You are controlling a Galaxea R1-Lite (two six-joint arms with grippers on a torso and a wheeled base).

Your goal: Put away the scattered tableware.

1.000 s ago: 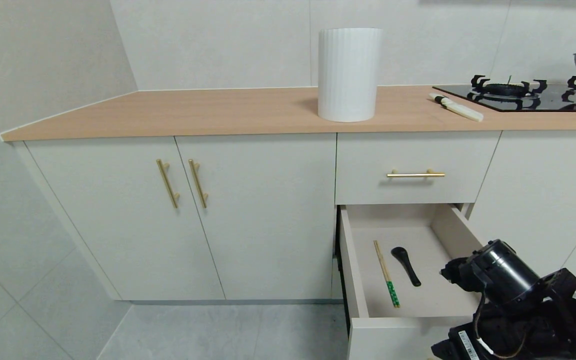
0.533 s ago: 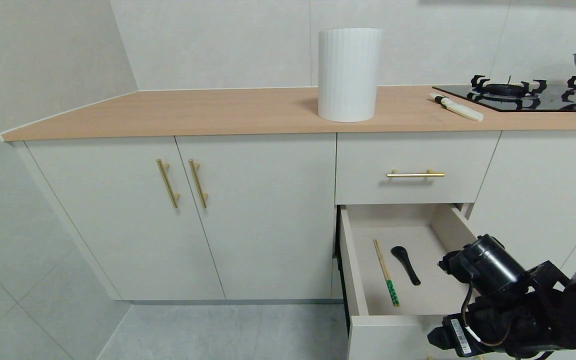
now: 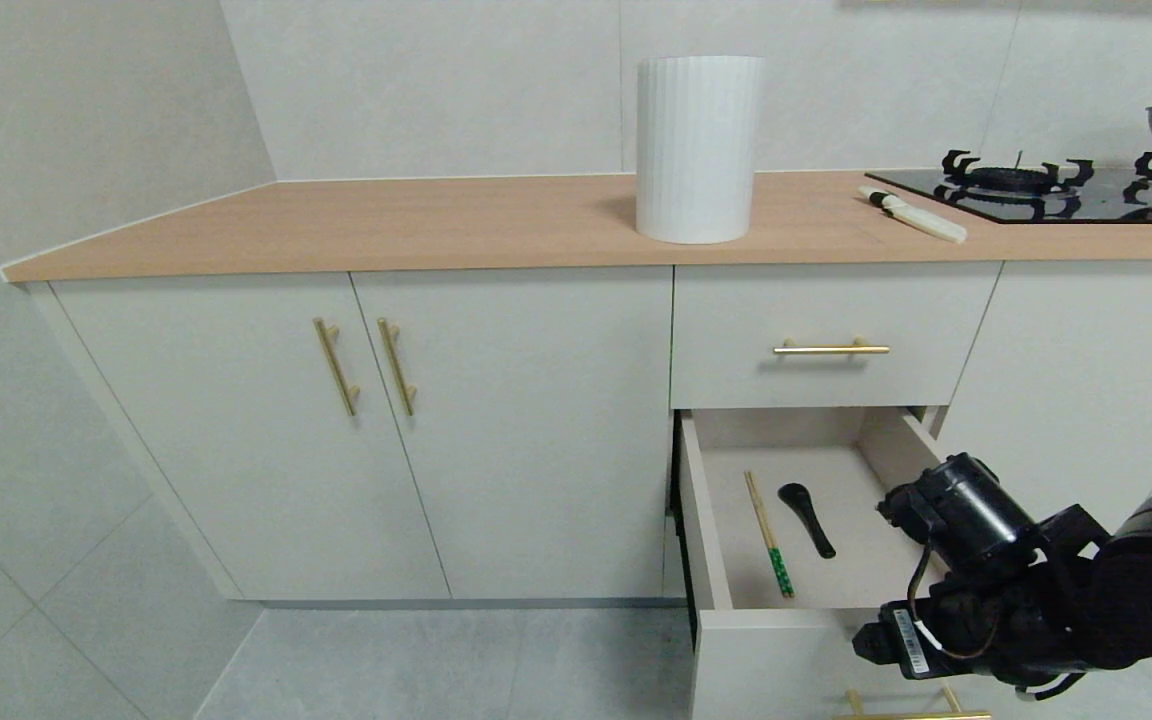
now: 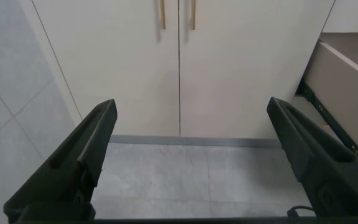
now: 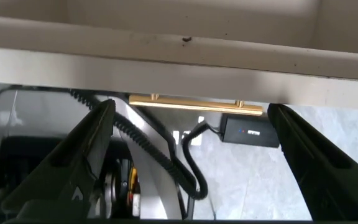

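At the lower right of the cabinets, the open drawer (image 3: 704,520) sits slightly further in than a second ago, and the right arm has come closer to its front. The chopsticks (image 3: 768,535) and black spoon (image 3: 806,518) lie inside, side by side. The right claw (image 5: 191,109) is spread wide before the gold handle (image 5: 166,101), gripping nothing; the left claw (image 4: 191,109) gapes empty too. Closing seems underway, though a knife (image 3: 911,213) remains on the bench (image 3: 436,225).

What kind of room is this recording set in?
Most likely a home kitchen: a gas hob set in a wooden countertop, cabinets below, and an open drawer holding chopsticks and a spoon.
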